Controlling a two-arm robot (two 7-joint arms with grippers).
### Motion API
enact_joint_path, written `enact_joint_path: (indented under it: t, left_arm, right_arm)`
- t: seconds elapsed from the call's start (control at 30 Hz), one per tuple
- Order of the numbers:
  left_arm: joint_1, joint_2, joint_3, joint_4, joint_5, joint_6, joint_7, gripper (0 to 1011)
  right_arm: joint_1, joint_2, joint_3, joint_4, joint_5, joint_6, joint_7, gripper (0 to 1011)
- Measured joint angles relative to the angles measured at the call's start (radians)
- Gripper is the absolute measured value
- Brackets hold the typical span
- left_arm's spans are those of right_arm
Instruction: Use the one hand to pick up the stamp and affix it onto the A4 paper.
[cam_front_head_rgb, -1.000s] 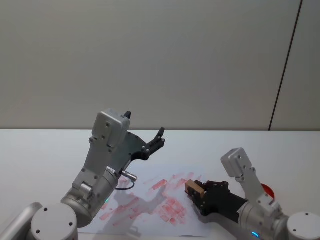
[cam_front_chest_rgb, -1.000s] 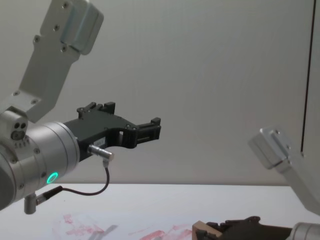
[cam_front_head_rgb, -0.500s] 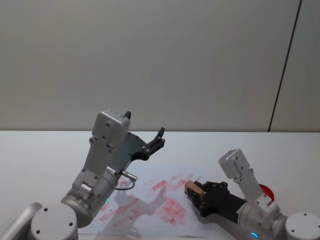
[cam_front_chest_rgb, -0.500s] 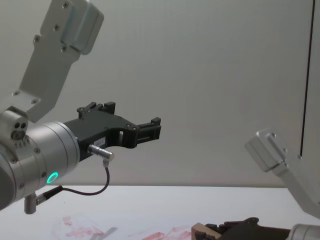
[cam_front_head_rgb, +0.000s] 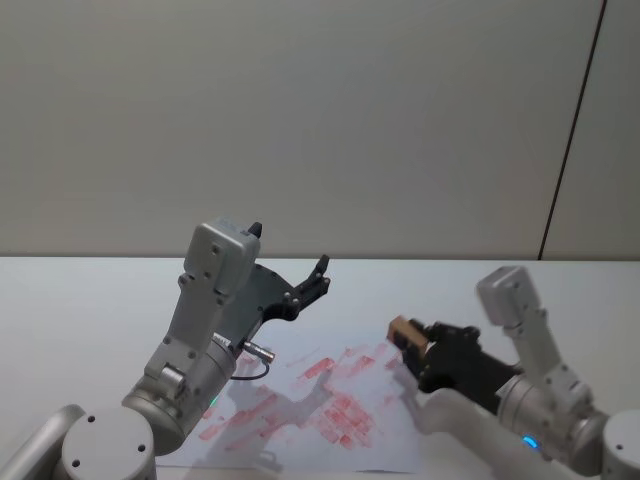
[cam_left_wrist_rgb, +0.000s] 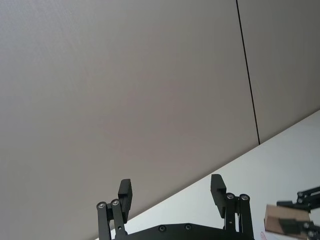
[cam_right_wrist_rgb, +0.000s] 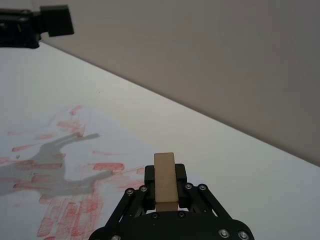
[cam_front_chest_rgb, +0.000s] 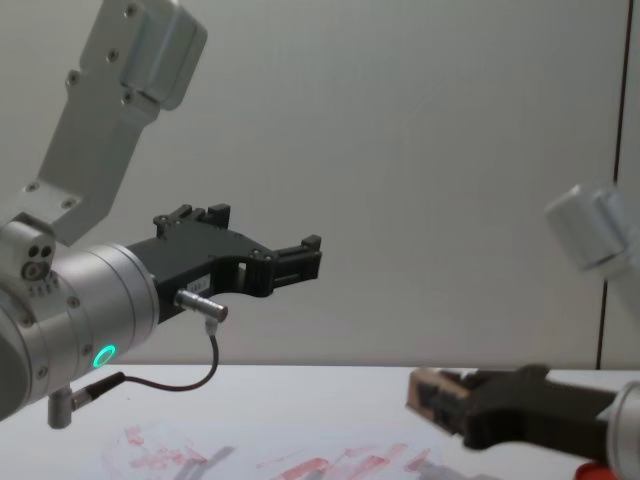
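Observation:
The stamp (cam_front_head_rgb: 404, 328) is a small light-tan wooden block, and my right gripper (cam_front_head_rgb: 412, 340) is shut on it. It hangs in the air above the right edge of the A4 paper (cam_front_head_rgb: 320, 400), a white sheet smeared with red ink marks. In the right wrist view the stamp (cam_right_wrist_rgb: 164, 177) stands out between the black fingers, with the A4 paper (cam_right_wrist_rgb: 60, 150) lying below and beyond it. The chest view shows the stamp (cam_front_chest_rgb: 428, 390) held clear above the table. My left gripper (cam_front_head_rgb: 320, 275) is open, raised high over the paper's far left part, with nothing in it.
The white table (cam_front_head_rgb: 80, 300) runs back to a plain grey wall. A flat red round thing (cam_front_chest_rgb: 598, 468) peeks out low at the right, behind my right arm. A black cable (cam_front_chest_rgb: 190, 380) loops under my left wrist.
My right gripper has risen off the paper with the stamp. The left arm has not moved.

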Motion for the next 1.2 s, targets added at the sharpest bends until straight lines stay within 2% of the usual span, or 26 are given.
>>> enact_joint_path:
  t: [0.43,0.67,1.2]
  left_arm:
    - [0.0,0.0,0.0,0.0,0.0,0.0,0.0,1002]
    - [0.0,0.0,0.0,0.0,0.0,0.0,0.0,1003]
    - [0.0,0.0,0.0,0.0,0.0,0.0,0.0,1003]
  right_arm:
    - [-0.041,0.063,0.057,-0.075,0.066,-0.002,-0.057,220]
    - [-0.092,0.111,0.09,-0.123,0.108,0.002,-0.077,219]
    - [-0.167,0.167,0.12,-0.169,0.154,0.014,-0.095,220]
